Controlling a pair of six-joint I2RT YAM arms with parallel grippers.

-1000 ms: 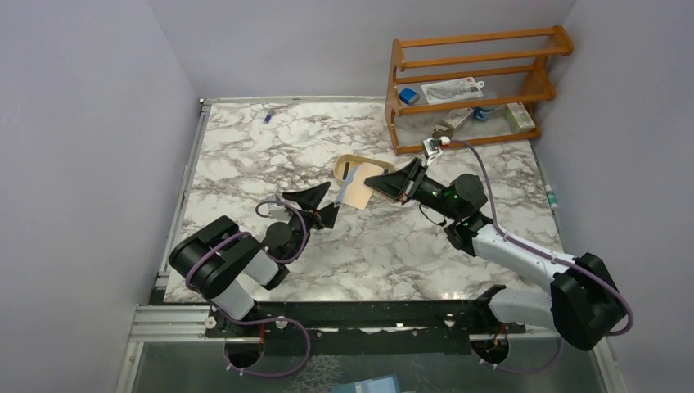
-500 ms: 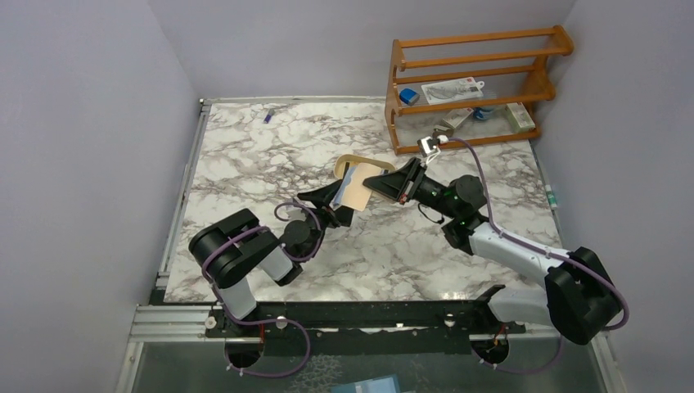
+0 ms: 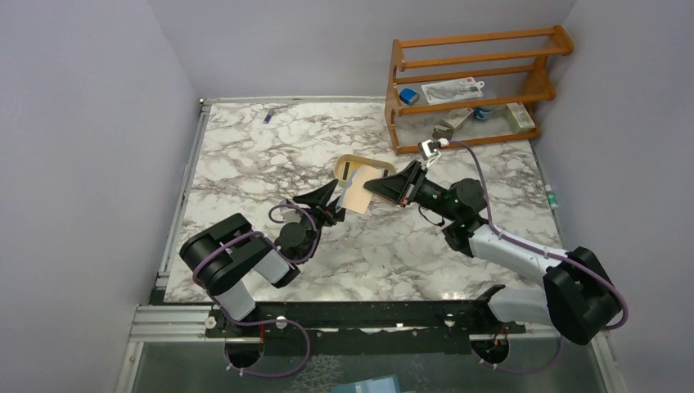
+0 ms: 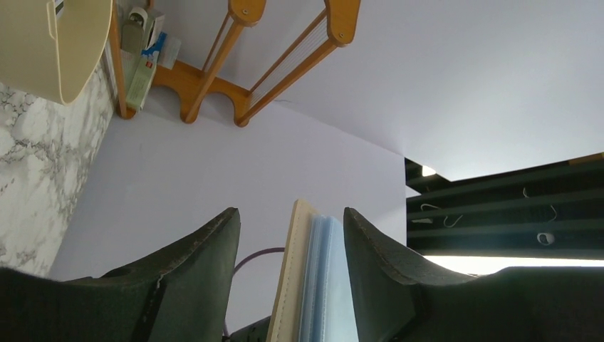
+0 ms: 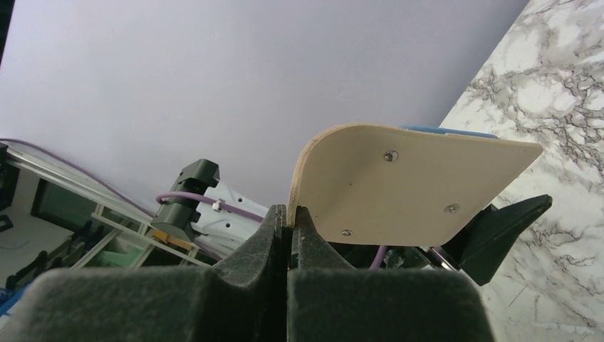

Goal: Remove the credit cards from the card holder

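Above marble [image 3: 245, 147], card holder [image 3: 357, 196] hangs pinched (left wrist shows blue).

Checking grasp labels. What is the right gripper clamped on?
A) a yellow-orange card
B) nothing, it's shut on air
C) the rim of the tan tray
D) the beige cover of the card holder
D: in the right wrist view the right gripper is pinched shut on the edge of the card holder, whose beige cover curves up out of the jaws.
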